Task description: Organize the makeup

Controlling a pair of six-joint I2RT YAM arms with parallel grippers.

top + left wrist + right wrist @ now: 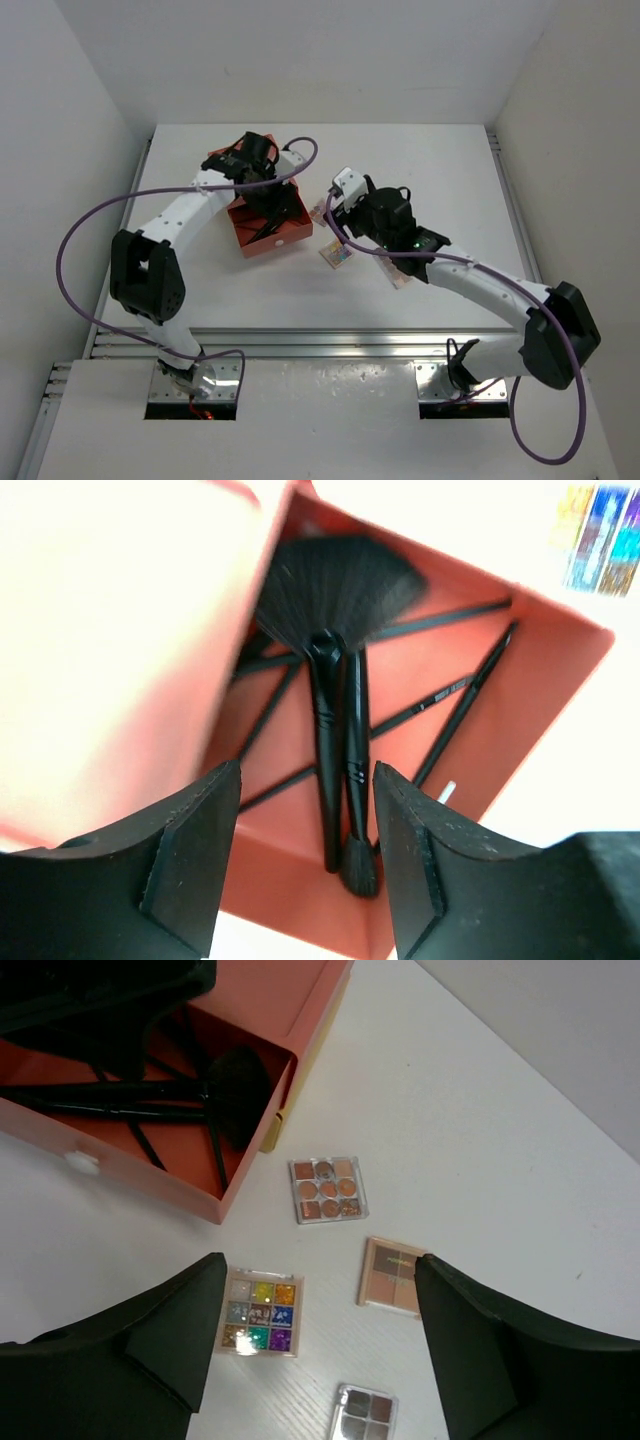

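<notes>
I've got brushes (330, 730) lying in the drawer (282, 243), left of centre on the table (420, 160); four palettes (328, 1189) just right of it, none touching.

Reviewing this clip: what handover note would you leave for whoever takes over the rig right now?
Left gripper: open, empty, over the drawer.
Right gripper: open, empty, above the table.
Done: brushes lie in the drawer.
Left: brown palette, colourful palette, peach palette and grey palette lie on the table, outside the drawer.
</notes>
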